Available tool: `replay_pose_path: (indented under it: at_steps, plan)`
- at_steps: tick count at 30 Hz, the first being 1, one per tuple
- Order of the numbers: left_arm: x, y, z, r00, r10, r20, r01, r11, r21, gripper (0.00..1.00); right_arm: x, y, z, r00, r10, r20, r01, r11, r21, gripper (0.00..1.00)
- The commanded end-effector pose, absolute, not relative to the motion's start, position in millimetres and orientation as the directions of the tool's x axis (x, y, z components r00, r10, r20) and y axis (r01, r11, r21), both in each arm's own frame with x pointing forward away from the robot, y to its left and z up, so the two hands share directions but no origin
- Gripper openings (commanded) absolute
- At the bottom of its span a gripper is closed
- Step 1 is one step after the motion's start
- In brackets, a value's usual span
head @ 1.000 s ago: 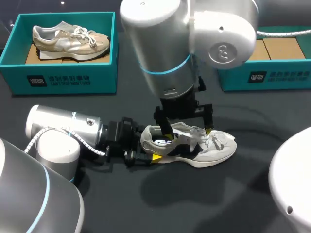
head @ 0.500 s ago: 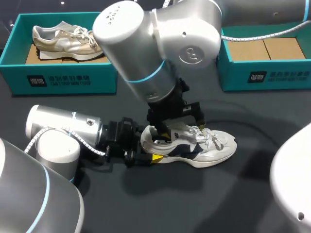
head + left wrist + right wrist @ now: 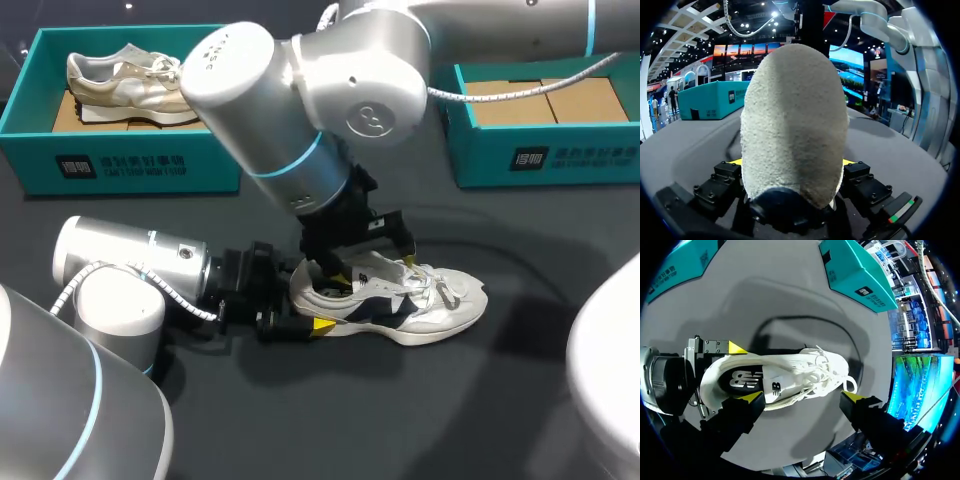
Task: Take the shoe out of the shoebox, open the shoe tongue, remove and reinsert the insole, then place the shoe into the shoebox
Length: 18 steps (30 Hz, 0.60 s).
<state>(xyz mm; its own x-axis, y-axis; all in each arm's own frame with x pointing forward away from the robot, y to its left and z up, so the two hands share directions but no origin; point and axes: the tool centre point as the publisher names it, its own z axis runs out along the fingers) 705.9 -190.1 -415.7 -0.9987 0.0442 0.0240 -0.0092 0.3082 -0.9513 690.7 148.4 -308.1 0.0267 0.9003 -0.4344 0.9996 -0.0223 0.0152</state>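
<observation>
Shoe [image 3: 400, 305], white with dark side panels, lies on its sole on the dark table [image 3: 400, 420], outside both teal boxes. Its toe points to my right and its heel to my left.

The left gripper [image 3: 303, 315] is clamped on the shoe's heel. In the left wrist view the rough heel [image 3: 795, 125] fills the gap between the fingers, with a sliver of yellow tip showing on each side of it. That forearm lies low and nearly level along the table, meeting the shoe from the heel end.

The right gripper [image 3: 372, 262] hangs just above the shoe with its fingers spread wide along the shoe's length. One yellow tip is at the ankle opening and the other is by the laces near the toe. From the right wrist view [image 3: 802, 396] both tips sit beside the shoe's near edge. Whether either touches it I cannot tell, and nothing is held. The right arm reaches across from the far side of the shoe, elbow high and wrist tilted down onto it.
</observation>
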Motion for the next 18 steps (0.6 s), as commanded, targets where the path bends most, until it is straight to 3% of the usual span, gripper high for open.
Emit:
replay_pose_path:
  at_steps: [1, 18]
  plan:
    - [704.1, -186.7, -417.4, -0.999, 0.042, 0.022, -0.008, 0.310, -0.951, 0.00, 688.8, 156.5, -317.1, 0.054, 0.885, -0.463, 0.999, -0.046, 0.028, 1.00]
    - [704.1, -186.7, -417.4, -0.999, 0.042, 0.022, -0.008, 0.310, -0.951, 0.00, 692.8, 157.3, -340.5, 0.038, 0.880, -0.474, 0.999, -0.027, 0.030, 1.00]
